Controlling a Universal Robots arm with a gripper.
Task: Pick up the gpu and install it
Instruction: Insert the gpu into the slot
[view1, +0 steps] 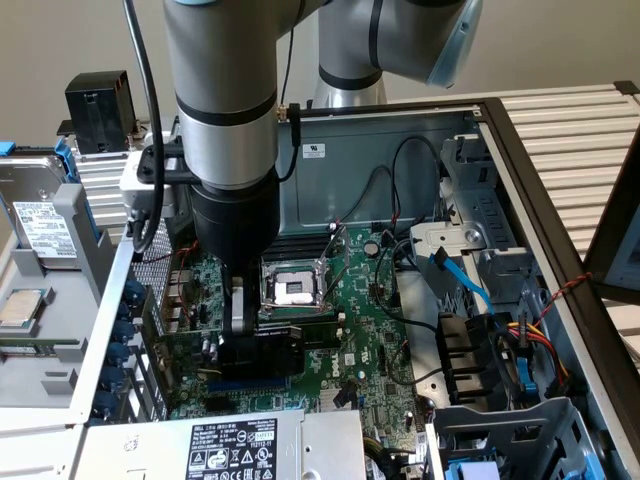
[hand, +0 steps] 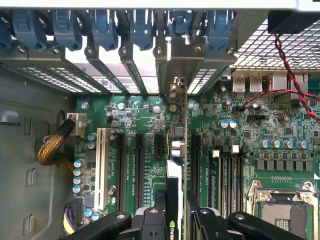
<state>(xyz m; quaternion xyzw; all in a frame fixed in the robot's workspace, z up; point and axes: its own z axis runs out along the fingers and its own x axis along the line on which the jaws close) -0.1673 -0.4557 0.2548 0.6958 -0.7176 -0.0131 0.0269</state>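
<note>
Pale wall (view1: 60, 40) is standing behind a slatted grey counter (view1: 570, 140), which is carrying an open computer case (view1: 400, 125) lying on its side. Item 1: the arm (view1: 220, 100) is reaching down into the case from above. Item 2: the gripper (view1: 250, 335) is hanging over the green motherboard (view1: 375, 340), its fingers (hand: 152, 222) pinching the gpu (hand: 173, 200) by its two flat faces. Item 3: the gpu is standing on edge over the expansion slots (hand: 137, 165), its black shroud lying between the fingers and its silver bracket (hand: 175, 65) meeting the rear slot openings, under the row of blue clips (hand: 105, 27); whether its lower edge is sitting in a slot cannot be told. Item 4: an empty processor socket (view1: 290, 290) is lying just beside the gripper, toward the exterior view's right. Item 5: a labelled power supply (view1: 235, 445) is sitting at the near edge of the case. Item 6: a grey labelled hard drive (view1: 35, 230) is resting outside the case, at the exterior view's left. Item 7: red and black wires (hand: 290, 75) are crossing the board's corner.
</note>
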